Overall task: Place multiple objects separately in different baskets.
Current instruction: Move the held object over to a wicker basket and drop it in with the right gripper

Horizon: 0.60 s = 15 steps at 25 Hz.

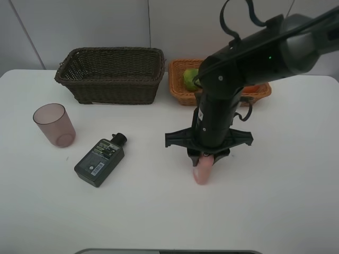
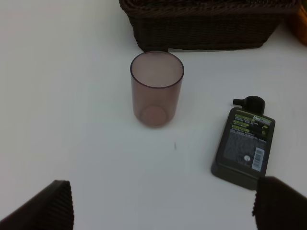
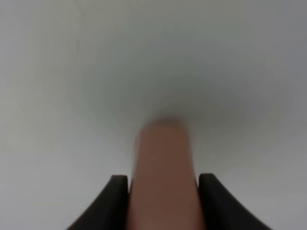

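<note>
At left the cup (image 1: 53,124) and dark bottle (image 1: 100,159) sit apart on the table (image 1: 275,201), with my left gripper (image 2: 165,211) spread wide facing them. My right gripper (image 1: 204,159) clamps the pink bottle (image 1: 202,173), which seems to touch the table. I see green fruit (image 1: 190,79) in the orange basket (image 1: 180,95).

Table (image 1: 275,201): recorded as plain white. A dark brown woven pattern is noted on the deeper basket (image 1: 111,76), and an orange-tan weave on the shallower basket (image 1: 179,90). The round fruit (image 1: 189,78) is logged as yellow-green. The cup (image 1: 54,124) is observed as translucent purplish-brown. The flat bottle (image 1: 100,159) is recorded as dark grey-green and black-capped, its label printed in green and white with a barcode. The pink bottle (image 1: 202,173) is noted as pale salmon. The right gripper (image 1: 203,157) is recorded as black.
</note>
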Each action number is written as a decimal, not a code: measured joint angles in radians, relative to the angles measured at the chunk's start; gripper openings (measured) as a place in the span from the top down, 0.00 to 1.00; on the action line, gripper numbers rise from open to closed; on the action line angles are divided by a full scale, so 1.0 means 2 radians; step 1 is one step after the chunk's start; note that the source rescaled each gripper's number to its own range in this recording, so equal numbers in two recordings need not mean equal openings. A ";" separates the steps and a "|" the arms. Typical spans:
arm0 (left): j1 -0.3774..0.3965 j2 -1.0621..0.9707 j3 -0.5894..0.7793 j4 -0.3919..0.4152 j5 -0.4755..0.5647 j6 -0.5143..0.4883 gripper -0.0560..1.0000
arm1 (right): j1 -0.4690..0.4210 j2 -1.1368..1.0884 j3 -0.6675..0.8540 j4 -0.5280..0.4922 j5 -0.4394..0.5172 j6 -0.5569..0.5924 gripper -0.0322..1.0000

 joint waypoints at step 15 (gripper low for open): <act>0.000 0.000 0.000 0.000 0.000 0.000 0.04 | 0.001 0.033 -0.292 0.015 0.165 -0.209 0.95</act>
